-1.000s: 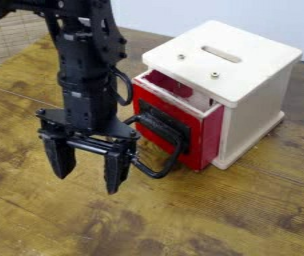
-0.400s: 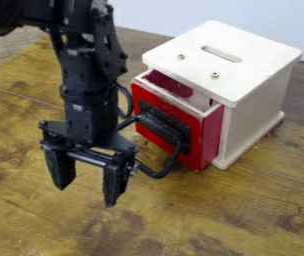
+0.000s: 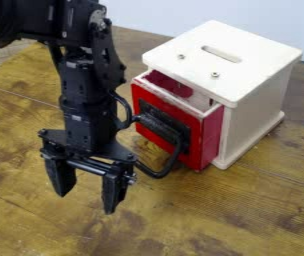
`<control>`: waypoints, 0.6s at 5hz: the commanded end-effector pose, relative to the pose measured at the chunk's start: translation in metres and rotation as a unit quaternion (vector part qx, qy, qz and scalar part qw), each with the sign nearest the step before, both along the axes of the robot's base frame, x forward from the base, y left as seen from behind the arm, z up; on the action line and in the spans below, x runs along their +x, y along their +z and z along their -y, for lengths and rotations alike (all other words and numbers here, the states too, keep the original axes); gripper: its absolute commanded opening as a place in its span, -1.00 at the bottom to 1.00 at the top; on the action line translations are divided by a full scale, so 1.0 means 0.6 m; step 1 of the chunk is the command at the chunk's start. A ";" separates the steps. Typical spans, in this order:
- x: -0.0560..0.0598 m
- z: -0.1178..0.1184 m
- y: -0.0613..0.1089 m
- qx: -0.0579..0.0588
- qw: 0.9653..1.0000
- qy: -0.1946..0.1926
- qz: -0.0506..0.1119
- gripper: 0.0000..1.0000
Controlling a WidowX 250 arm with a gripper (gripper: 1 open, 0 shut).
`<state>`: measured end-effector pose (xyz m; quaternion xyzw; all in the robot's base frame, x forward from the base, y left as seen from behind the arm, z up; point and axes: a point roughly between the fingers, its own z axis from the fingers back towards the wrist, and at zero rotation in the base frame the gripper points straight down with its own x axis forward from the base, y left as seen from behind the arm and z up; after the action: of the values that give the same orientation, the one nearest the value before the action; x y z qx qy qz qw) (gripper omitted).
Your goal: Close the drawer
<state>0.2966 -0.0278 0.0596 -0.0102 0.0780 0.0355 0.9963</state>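
The bright red drawer (image 3: 184,112) sits in the cream-white wooden box (image 3: 255,100) and is pulled out a little toward the front left, with a gap showing under the box top. Its large black loop handle (image 3: 166,142) sticks out toward the arm. My gripper (image 3: 87,188) is open and empty, fingers pointing down at the table, just left of and in front of the handle. The right finger (image 3: 112,190) hangs close to the handle's lower end.
The box top (image 3: 222,52) has a slot and two screws. The wooden table (image 3: 235,215) runs to the front and right. A woven basket-like surface (image 3: 1,40) is at the far left behind the black arm (image 3: 85,70).
The gripper has moved slightly down and toward the front, staying open. The drawer has not moved.
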 end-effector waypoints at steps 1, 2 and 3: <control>0.023 0.033 0.027 -0.003 1.000 0.008 0.026 1.00; 0.031 0.012 0.031 -0.004 1.000 0.016 0.025 1.00; 0.051 -0.008 0.033 -0.009 0.999 0.027 0.031 1.00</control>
<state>0.3169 -0.0300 0.0638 -0.0165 0.0743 0.0527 0.9957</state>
